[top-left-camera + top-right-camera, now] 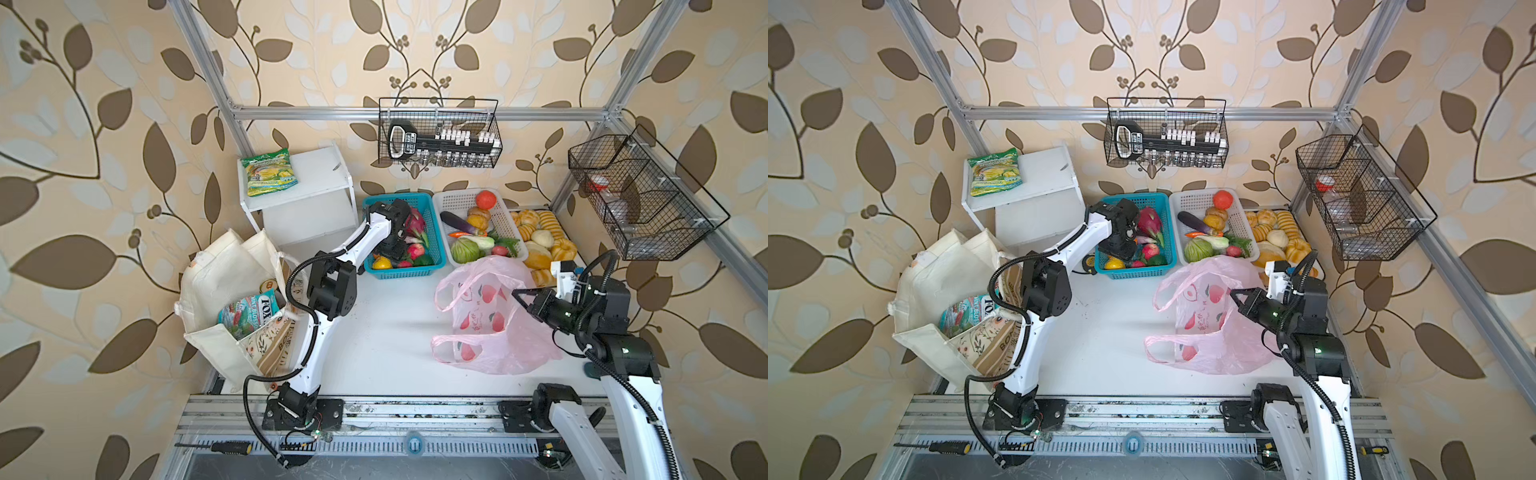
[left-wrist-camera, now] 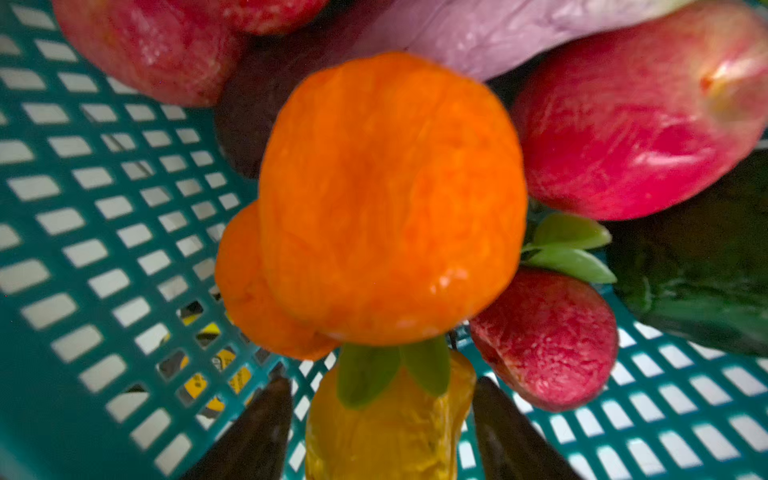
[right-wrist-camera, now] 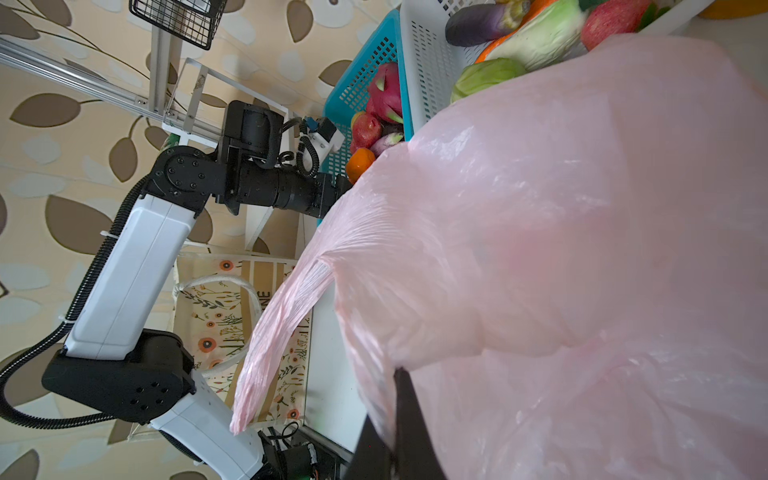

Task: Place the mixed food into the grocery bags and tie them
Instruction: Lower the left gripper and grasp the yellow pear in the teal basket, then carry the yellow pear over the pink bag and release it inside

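My left gripper (image 1: pixel 392 249) is down inside the teal basket (image 1: pixel 399 197). It is open, and its dark fingers (image 2: pixel 257 428) straddle a yellow toy fruit (image 2: pixel 390 428). An orange toy fruit (image 2: pixel 386 199) lies just beyond, among red fruit (image 2: pixel 631 133). A magenta dragon fruit (image 1: pixel 415 220) lies at the basket's back. My right gripper (image 1: pixel 517 295) is shut on the rim of the pink plastic bag (image 1: pixel 490 324), holding it up. The pink film (image 3: pixel 582 208) fills much of the right wrist view. The cream tote (image 1: pixel 216 282) stands at the left and holds a teal-red packet (image 1: pixel 249 316) and a gold-topped can (image 1: pixel 269 286).
A white basket (image 1: pixel 457 203) of toy vegetables sits beside the teal one, with bread rolls (image 1: pixel 540 237) to its right. A white shelf (image 1: pixel 316 174) carries a green-yellow packet (image 1: pixel 270 172). Wire baskets (image 1: pixel 440 133) (image 1: pixel 640 195) hang on the frame. A tape measure (image 1: pixel 1089 262) lies by the teal basket.
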Robot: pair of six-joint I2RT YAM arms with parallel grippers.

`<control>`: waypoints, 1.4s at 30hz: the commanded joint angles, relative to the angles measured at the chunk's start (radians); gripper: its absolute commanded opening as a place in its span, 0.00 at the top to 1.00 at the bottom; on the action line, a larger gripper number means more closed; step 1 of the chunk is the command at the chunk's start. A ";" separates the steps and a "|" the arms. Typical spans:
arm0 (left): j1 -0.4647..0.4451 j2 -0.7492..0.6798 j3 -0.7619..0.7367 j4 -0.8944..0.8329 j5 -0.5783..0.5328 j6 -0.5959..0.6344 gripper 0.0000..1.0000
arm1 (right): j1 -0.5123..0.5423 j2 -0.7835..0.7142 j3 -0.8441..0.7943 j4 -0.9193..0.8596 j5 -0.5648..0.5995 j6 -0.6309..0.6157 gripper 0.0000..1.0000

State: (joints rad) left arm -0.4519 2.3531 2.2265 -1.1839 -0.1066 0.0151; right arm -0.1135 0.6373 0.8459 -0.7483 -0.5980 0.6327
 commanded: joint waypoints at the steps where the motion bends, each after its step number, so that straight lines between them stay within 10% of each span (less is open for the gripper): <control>1: -0.005 -0.034 0.040 -0.111 0.000 -0.001 0.25 | -0.003 -0.011 -0.011 0.000 0.013 0.008 1.00; 12: -0.002 0.005 0.064 -0.227 0.039 0.045 0.18 | -0.002 -0.024 -0.027 0.008 0.017 0.021 1.00; 24: -0.004 -0.013 0.083 -0.237 0.110 0.078 0.56 | -0.002 -0.036 -0.036 0.010 0.024 0.041 1.00; 34: -0.010 -0.262 0.042 -0.180 0.122 0.032 0.59 | -0.001 -0.026 -0.054 0.054 0.016 0.093 1.00; 42: -0.028 -0.565 -0.120 0.011 0.340 -0.054 0.58 | -0.001 0.007 -0.047 0.070 -0.025 0.115 1.00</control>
State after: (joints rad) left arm -0.4637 1.8980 2.1517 -1.2507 0.1261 0.0154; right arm -0.1135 0.6373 0.8059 -0.7036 -0.5938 0.7296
